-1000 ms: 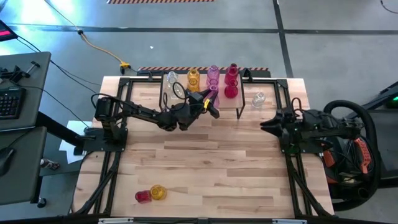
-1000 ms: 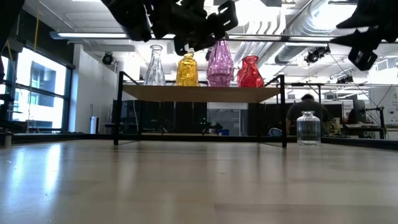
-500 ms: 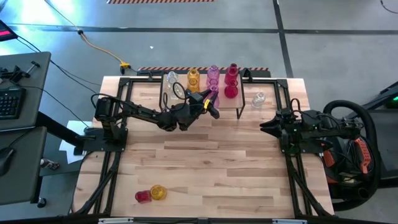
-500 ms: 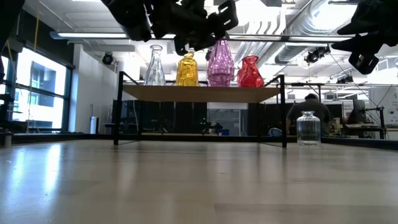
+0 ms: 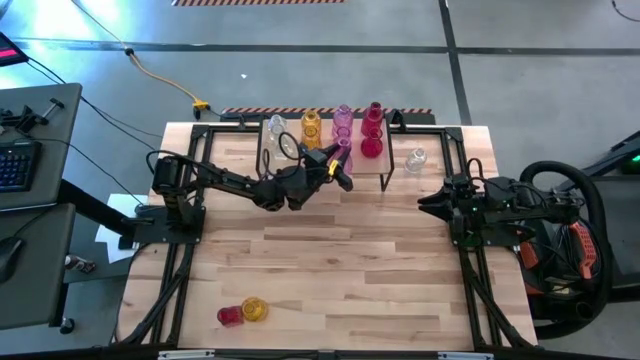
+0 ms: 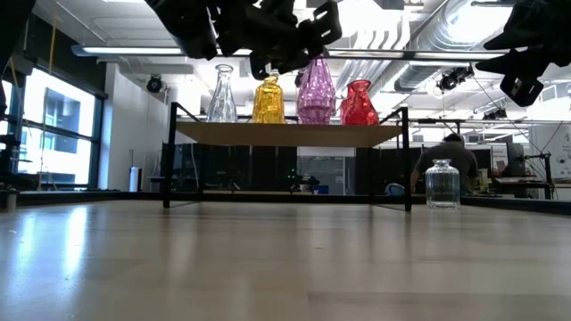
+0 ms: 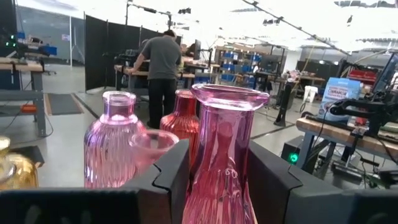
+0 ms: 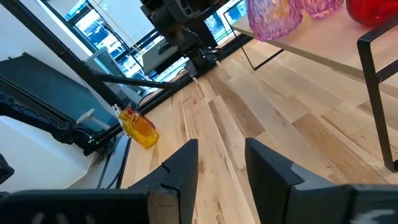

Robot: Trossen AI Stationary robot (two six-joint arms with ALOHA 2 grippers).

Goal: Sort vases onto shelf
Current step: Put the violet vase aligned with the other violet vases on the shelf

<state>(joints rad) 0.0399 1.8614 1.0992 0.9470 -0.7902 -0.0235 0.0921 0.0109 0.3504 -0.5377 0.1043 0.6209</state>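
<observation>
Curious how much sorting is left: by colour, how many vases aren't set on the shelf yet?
Clear vase: 1
Amber-yellow vase: 1
Red vase: 1
Pink vase, gripped by the left fingers: 1
Total: 4

The low view cuts off both arms at its top edge, so the left hand [image 6: 285, 36] shows only as a dark mass in front of the vases on the shelf [image 6: 285, 134]. The pink vase [image 7: 222, 155] in the left wrist view is cut at the bottom, and the dark fingers [image 7: 171, 180] hide its lower sides. The amber vase [image 7: 15, 171] is cut by the edge. From above, the two vases [image 5: 243, 312] lying near the desk's front-left corner are too small to tell their shape.
</observation>
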